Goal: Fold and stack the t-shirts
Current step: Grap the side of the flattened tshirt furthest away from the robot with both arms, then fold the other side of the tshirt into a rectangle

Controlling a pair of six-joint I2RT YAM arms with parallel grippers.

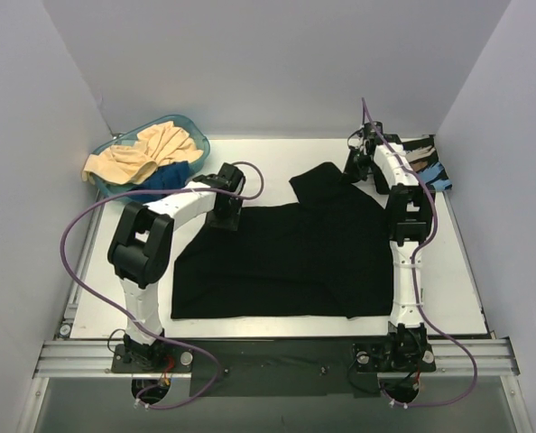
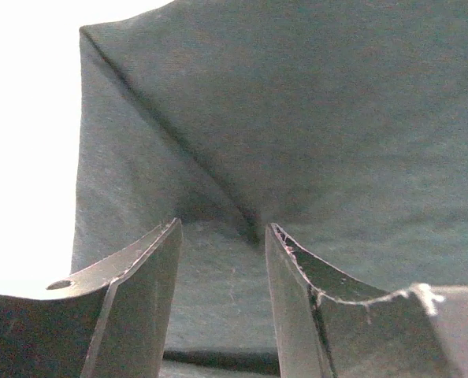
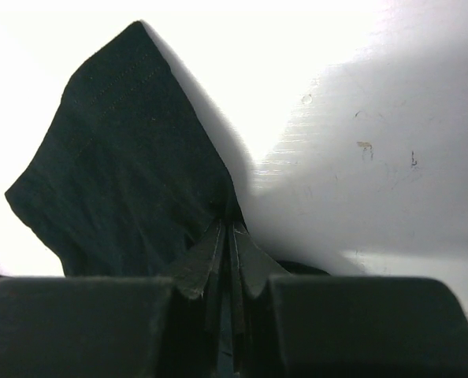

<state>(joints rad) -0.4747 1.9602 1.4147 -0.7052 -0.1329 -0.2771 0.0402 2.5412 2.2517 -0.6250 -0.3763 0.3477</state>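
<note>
From above, a translucent teal plastic basin (image 1: 194,137) sits at the far left corner of the white counter (image 1: 259,153), and it is full. A crumpled beige cloth t-shirt (image 1: 142,155) spills over its rim, and a dark blue t-shirt (image 1: 164,176) is bunched below it. The plain black t-shirt (image 1: 277,262) lies spread across the middle of the counter, matte and mostly flat. Its far right sleeve is pulled out toward the right end effector (image 1: 351,171). The left end effector (image 1: 225,212) is down at the shirt's far left edge. In the far right corner, a black printed t-shirt (image 1: 428,164) with tan and light-blue marks shows partly behind the right arm.

Over to the left wrist: the two dark fingers (image 2: 139,307) stand apart with nothing clamped. Soft knit cloth fills the view, and one sharp diagonal crease runs down toward the gap.

Right wrist: the fingers (image 3: 254,268) are pressed together on a pinch of the black shirt. The cloth fans upward to a point, and faint stitched hem lines show along its edge.
</note>
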